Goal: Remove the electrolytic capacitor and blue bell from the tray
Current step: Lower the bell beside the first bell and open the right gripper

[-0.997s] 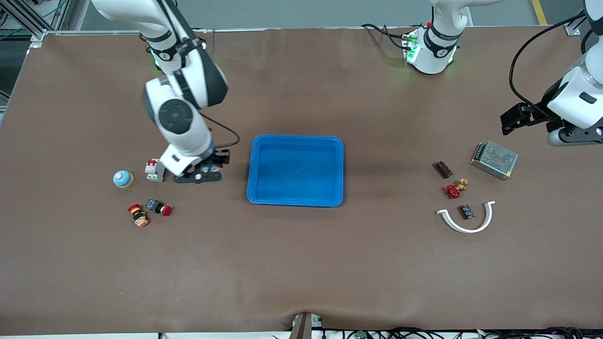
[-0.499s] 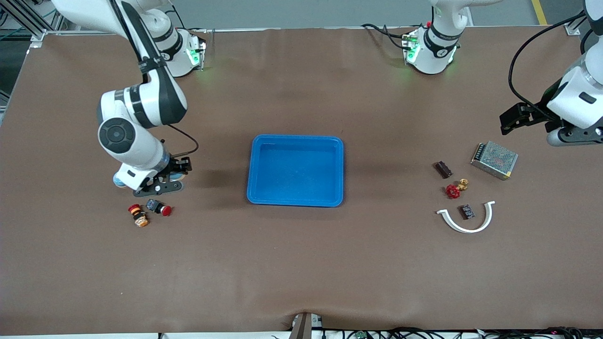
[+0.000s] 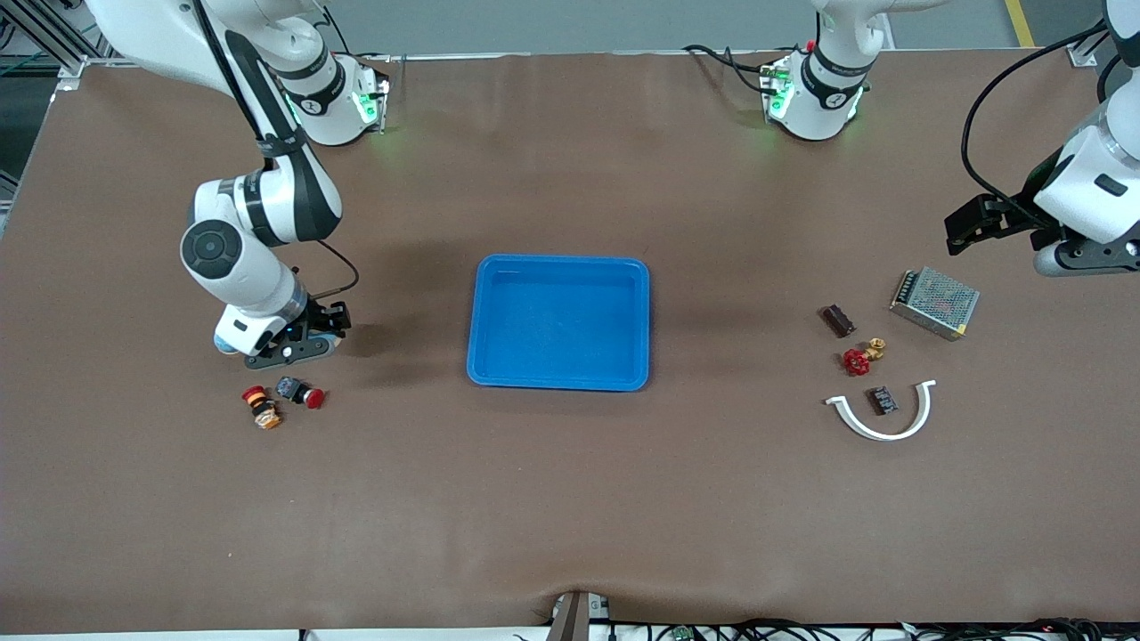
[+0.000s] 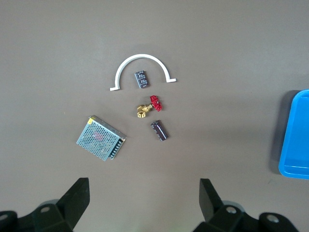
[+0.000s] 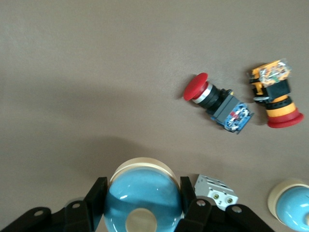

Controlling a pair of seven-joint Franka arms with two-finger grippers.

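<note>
From the front we see the right gripper (image 3: 298, 345) low over the table toward the right arm's end from the blue tray (image 3: 558, 263), the waiting left gripper (image 3: 966, 224) and the capacitor (image 3: 837, 320) toward the left arm's end; our left wrist view shows those jaws spread; our right wrist view shows its jaws clenched on the bell (image 5: 140, 191).

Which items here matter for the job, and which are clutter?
Job: blue dome bell in the shut right gripper at the right arm's end; dark cylindrical capacitor; blue plastic tray; open left gripper, waiting above the table.
Clutter: metal mesh box, red-handled brass valve, white curved bracket, small black module, two red push-buttons, white breaker, second blue bell.
</note>
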